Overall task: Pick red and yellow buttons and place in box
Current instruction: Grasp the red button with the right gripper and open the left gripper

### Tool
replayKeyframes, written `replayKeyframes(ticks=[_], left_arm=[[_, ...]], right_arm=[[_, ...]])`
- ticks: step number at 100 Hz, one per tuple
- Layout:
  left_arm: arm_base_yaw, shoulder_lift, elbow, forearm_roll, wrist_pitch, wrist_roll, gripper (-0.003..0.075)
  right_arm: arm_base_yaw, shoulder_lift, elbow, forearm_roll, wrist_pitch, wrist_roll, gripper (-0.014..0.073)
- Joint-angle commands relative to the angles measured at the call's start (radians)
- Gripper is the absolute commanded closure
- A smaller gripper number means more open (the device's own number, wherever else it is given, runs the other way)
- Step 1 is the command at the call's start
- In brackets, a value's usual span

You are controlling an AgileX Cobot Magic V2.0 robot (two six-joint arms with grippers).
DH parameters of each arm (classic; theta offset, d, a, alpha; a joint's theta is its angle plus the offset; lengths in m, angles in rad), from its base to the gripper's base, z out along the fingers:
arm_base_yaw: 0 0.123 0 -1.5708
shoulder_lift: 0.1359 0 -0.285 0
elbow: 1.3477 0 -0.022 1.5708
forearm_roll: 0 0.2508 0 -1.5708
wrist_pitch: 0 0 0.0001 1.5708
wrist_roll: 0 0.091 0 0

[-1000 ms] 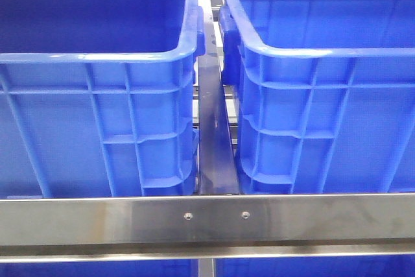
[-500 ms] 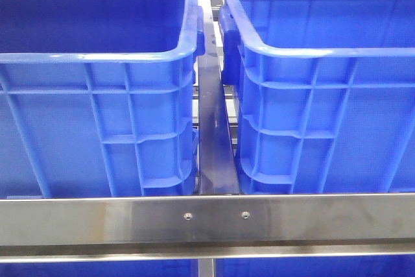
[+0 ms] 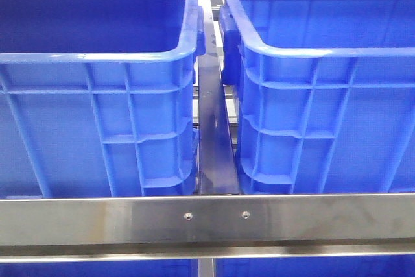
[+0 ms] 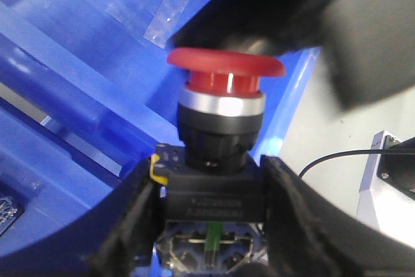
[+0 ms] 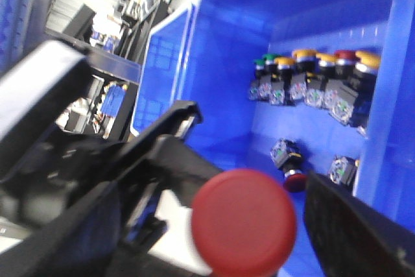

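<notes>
Front view: we see two blue crates side by side behind a steel rail (image 3: pixel 214 215), with a dark metal strip (image 3: pixel 214 141) between them; only a small dark part of an arm shows at the top edge.
Left crate (image 3: pixel 97 128): near wall and rim visible, its floor hidden from us.
Right crate (image 3: pixel 324 108): ribbed wall visible, its floor hidden too.
Left gripper (image 4: pixel 211 189): we see its black fingers (image 4: pixel 130 225) clamped on the black base of a red button (image 4: pixel 224 69), cap pointing away from the wrist, blue crate wall behind it.
Right gripper (image 5: pixel 253 205): a red cap (image 5: pixel 243 222) sits between its fingers; we cannot tell whether they grip it.
Other buttons (image 5: pixel 318 82): a row with yellow, green and red caps inside the crate, two more loose nearby.
</notes>
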Motion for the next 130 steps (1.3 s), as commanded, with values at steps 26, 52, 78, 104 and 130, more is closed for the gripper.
replayKeyframes(ticks=[26, 52, 78, 104, 130], left_arm=[[-0.009, -0.045, -0.030, -0.061, -0.032, 0.000, 0.0587], [-0.009, -0.045, -0.030, -0.061, -0.038, 0.000, 0.0587], [-0.009, -0.045, -0.030, -0.048, -0.047, 0.001, 0.0262], [-0.009, -0.045, -0.030, -0.046, -0.056, 0.001, 0.0039], [-0.009, -0.045, -0.030, -0.046, -0.028, 0.001, 0.0093]], right_arm=[[0.004, 0.020, -0.048, 0.064, 0.031, -0.017, 0.0161], [0.004, 0.020, -0.048, 0.065, 0.049, -0.017, 0.0350], [0.004, 0.020, -0.048, 0.065, 0.065, -0.017, 0.0350], [-0.036, 0.020, -0.076, 0.043, 0.054, -0.074, 0.0350], [-0.197, 0.020, -0.187, -0.084, 0.001, -0.247, 0.0350]])
